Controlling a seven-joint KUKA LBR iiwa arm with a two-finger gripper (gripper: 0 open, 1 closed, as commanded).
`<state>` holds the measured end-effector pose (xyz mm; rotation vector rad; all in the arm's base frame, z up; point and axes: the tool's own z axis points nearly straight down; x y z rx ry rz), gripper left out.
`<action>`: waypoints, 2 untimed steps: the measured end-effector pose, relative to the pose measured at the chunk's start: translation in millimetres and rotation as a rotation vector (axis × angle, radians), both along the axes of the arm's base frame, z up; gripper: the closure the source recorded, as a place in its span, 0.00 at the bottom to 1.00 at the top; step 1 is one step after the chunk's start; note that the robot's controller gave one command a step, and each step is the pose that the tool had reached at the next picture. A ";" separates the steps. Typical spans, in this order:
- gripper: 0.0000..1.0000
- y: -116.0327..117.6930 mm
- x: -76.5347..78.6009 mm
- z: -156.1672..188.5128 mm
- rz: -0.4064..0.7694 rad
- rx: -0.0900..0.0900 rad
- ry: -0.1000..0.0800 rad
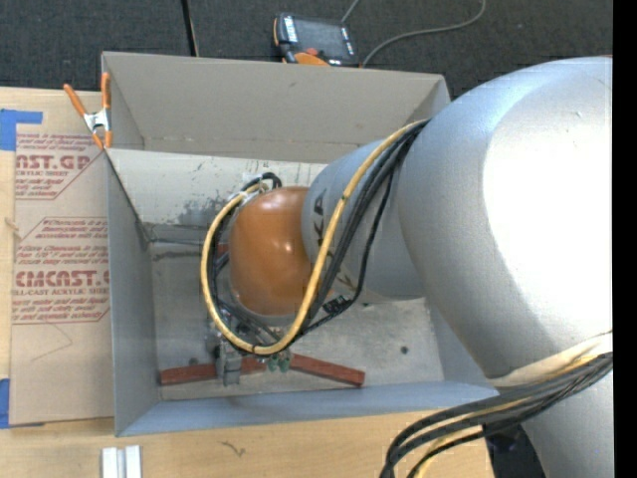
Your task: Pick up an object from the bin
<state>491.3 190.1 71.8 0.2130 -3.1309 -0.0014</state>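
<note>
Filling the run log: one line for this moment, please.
gripper: low at bin front | at it: reddish-brown stick, flat on floor

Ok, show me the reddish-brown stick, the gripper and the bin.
reddish-brown stick [323, 369], camera view, on the stretch right of the gripper.
gripper [229, 366], camera view, at its tip.
grey bin [129, 297], camera view, on its left wall.

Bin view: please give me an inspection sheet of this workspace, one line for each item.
Surface: grey bin floor, scuffed and stained.
Job's things: one long red-brown strip lying flat along the front wall, its middle hidden.
Clutter: small green bit by the strip, kind unclear.
Grippers: jaws low over the strip's middle.
Cables: yellow and black cables looped around the orange wrist cover.
Surroundings: black device behind the bin.
</note>
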 end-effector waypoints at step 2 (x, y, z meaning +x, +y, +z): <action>1.00 -79.5 52.0 24.3 0.213 -0.002 -0.008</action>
